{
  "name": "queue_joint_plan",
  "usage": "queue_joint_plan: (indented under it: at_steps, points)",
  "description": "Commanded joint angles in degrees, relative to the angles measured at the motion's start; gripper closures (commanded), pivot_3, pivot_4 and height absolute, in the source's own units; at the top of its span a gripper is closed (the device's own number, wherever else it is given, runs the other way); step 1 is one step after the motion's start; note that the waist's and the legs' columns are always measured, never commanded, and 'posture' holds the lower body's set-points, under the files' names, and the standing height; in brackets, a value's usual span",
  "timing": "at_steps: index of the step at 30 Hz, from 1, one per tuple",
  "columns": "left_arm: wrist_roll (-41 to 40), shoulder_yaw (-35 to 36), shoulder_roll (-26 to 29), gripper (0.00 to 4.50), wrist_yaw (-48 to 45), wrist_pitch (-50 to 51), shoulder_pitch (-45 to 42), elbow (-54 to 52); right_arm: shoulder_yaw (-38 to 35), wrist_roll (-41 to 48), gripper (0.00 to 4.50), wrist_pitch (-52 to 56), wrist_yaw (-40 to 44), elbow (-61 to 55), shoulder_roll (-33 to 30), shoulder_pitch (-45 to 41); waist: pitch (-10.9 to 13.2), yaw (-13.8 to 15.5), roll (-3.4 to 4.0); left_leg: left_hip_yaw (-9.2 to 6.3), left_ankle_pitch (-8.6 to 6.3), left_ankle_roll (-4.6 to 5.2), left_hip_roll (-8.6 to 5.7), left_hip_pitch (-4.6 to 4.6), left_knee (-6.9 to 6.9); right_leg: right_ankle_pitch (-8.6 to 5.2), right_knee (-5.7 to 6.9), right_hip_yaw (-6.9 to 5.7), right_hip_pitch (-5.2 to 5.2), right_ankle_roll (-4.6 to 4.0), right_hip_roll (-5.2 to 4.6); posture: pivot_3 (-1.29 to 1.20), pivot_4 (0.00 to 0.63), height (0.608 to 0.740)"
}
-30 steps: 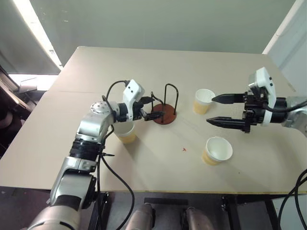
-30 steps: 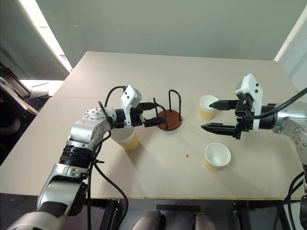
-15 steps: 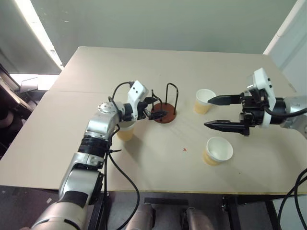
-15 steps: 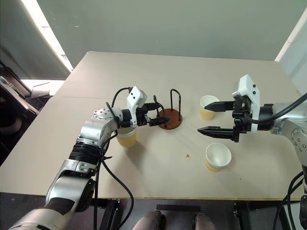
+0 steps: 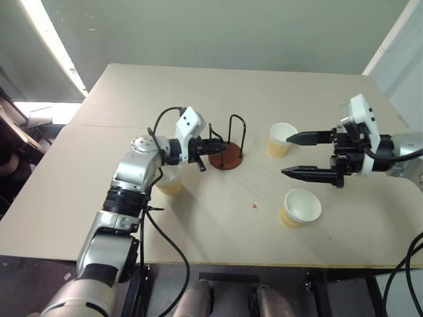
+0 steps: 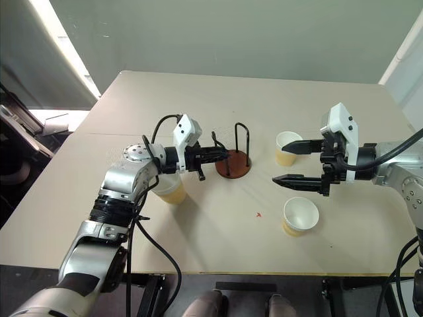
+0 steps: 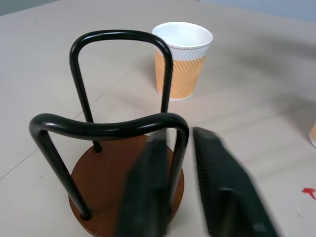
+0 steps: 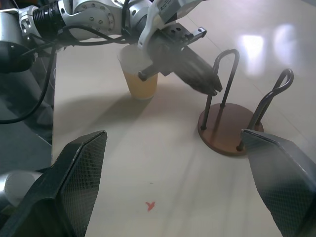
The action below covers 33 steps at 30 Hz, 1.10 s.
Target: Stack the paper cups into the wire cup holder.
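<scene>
The wire cup holder (image 5: 227, 158), a rust-brown disc with two black arches, stands mid-table. My left gripper (image 5: 217, 146) reaches it from the left. Its fingers (image 7: 148, 197) are shut around one upright of the nearer arch (image 7: 174, 148). One paper cup (image 5: 170, 184) stands under my left forearm. A second cup (image 5: 281, 139) stands right of the holder, and a third (image 5: 299, 207) sits nearer the front edge. My right gripper (image 5: 299, 156) hangs open above the table between those two cups, pointing left, with nothing in it.
A small red mark (image 5: 254, 206) lies on the tan table (image 5: 218, 92) in front of the holder. The table's far half is bare. A wall stands behind it, and a bright strip runs along the left.
My left gripper's fingers, open beside the holder before, have closed onto the near arch. The right arm has not moved.
</scene>
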Motion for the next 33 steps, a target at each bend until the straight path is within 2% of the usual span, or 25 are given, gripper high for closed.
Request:
queue_joint_plan:
  at_steps: [1,9,18,23,28,33]
  points:
    - [-0.7,0.4,0.7,4.46,-0.5,0.6,0.2,-2.7,-1.3,0.4,0.00,-0.8,0.6,-0.8,-1.0,-0.3,0.0,0.0,0.00,0.00,0.00,0.00,-0.01,0.01,0.00,0.00,0.00,0.00,0.01,0.00,0.00,0.00,0.150,0.740]
    - [-2.8,1.2,2.6,4.46,-4.7,1.6,-1.8,-3.7,-2.2,2.0,0.00,0.7,1.8,-1.9,-2.4,0.3,0.0,0.0,0.00,0.00,0.00,0.00,0.00,0.02,-0.01,0.00,0.00,0.00,0.01,0.00,0.00,0.00,0.150,0.740]
    - [-12.0,-1.2,11.5,4.46,-21.3,10.1,-0.9,-17.6,-8.1,9.3,0.00,5.7,3.9,-8.1,-9.7,3.7,0.0,0.1,-0.02,-0.01,0.00,0.00,0.00,-0.07,-0.06,0.00,-0.04,-0.01,0.01,0.00,0.01,0.00,0.150,0.740]
    - [-13.1,-5.0,14.0,4.46,-26.9,11.4,-0.1,-22.1,-9.8,11.5,0.00,6.5,3.8,-9.7,-12.0,5.0,0.0,0.0,-0.02,-0.01,-0.01,0.01,0.00,0.01,-0.03,0.00,-0.06,0.03,0.04,0.00,-0.01,0.00,0.150,0.740]
    - [-12.3,-8.1,11.0,4.46,-25.6,11.0,-0.2,-21.0,-9.4,11.4,0.00,6.0,2.4,-9.2,-12.6,3.6,0.0,0.0,-0.02,-0.01,-0.01,0.02,0.01,0.07,-0.03,0.00,-0.03,0.04,0.07,0.01,-0.02,0.00,0.150,0.740]
    - [-7.5,-10.4,8.1,4.46,-22.4,5.9,0.4,-18.2,-9.2,11.6,0.00,6.1,1.7,-9.2,-12.8,3.3,0.0,0.0,-0.02,0.00,-0.03,0.04,0.02,0.07,-0.03,0.00,-0.03,0.04,0.07,0.01,-0.03,0.00,0.150,0.740]
